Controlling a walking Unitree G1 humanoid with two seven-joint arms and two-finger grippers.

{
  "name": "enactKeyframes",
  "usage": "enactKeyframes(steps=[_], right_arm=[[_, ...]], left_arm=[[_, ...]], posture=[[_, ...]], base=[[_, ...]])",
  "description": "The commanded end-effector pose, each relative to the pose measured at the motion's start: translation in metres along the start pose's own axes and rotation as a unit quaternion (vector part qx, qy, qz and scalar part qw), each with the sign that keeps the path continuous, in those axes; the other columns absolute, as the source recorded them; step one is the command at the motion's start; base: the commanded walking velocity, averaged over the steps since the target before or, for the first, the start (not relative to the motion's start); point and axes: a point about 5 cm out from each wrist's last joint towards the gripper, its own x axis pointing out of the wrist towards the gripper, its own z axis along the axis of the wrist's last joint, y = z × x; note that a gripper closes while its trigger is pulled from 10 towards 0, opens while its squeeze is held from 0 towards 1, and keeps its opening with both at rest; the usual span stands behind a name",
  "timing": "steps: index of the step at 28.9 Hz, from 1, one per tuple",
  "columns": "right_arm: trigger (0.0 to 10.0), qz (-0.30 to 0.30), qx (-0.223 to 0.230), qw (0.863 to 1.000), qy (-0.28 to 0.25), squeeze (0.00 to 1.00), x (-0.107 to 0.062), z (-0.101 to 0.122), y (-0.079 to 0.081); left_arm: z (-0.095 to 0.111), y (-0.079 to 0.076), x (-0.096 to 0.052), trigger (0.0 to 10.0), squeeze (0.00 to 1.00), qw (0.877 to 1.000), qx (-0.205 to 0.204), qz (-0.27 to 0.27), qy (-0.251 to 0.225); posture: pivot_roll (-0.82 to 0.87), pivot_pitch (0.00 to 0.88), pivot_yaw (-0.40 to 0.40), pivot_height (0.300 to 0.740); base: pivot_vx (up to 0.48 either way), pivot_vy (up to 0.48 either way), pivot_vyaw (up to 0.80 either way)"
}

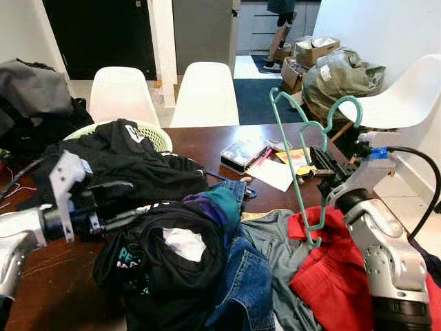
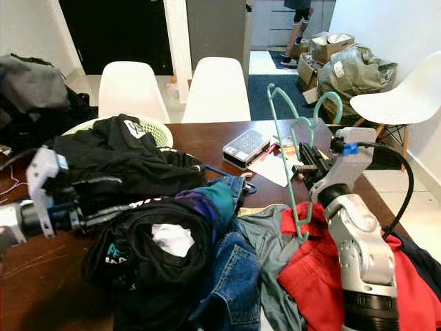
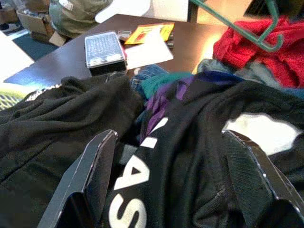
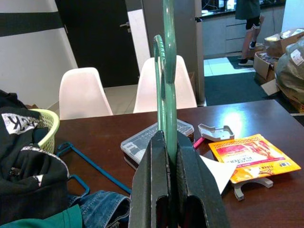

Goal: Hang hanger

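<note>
Right tool (image 4: 171,142) pinches the light, stiff green plastic hanger (image 1: 303,138) upright above the tabletop (image 1: 200,138); left tool (image 3: 175,161) gapes wide over black clothing (image 1: 138,165).

- A green plastic hanger (image 1: 301,160) is held upright above the dark brown wooden table (image 1: 200,141), clamped between the black fingers of the right gripper (image 1: 318,167); its lower end is seen over a red garment (image 1: 324,265).
- The left gripper (image 1: 122,207) is extended over a heap of black clothes (image 1: 162,258); its fingers are spread wide apart.
- Blue jeans (image 1: 241,289) and a grey garment (image 1: 275,241) are laid between the black heap and the red garment.
- A pale green laundry basket (image 1: 157,136) is set at the table's far edge, before two white chairs (image 1: 204,95).
</note>
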Motion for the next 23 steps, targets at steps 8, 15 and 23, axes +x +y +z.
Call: enactKeyframes(steps=[8, 15, 23], right_arm=[[10.0, 0.004, 0.001, 1.0, 0.003, 0.0, -0.002, 0.002, 0.004], [10.0, 0.004, 0.003, 1.0, 0.004, 0.0, -0.002, 0.002, 0.004], [10.0, 0.002, 0.008, 1.0, -0.001, 0.0, 0.0, 0.001, 0.006]], left_arm=[[-0.012, -0.003, 0.009, 10.0, 0.0, 0.996, 0.059, -0.036, 0.063], [-0.019, -0.006, 0.011, 10.0, 0.0, 0.992, 0.074, -0.055, 0.088], [-0.018, -0.001, 0.009, 6.5, 0.0, 0.99, 0.091, -0.059, 0.092]], posture=[[-0.05, 0.0, -0.023, 0.74], [-0.04, 0.0, -0.02, 0.74], [-0.03, 0.0, -0.009, 0.74]], base=[[0.0, 0.0, 0.0], [0.0, 0.0, 0.0], [0.0, 0.0, 0.0]])
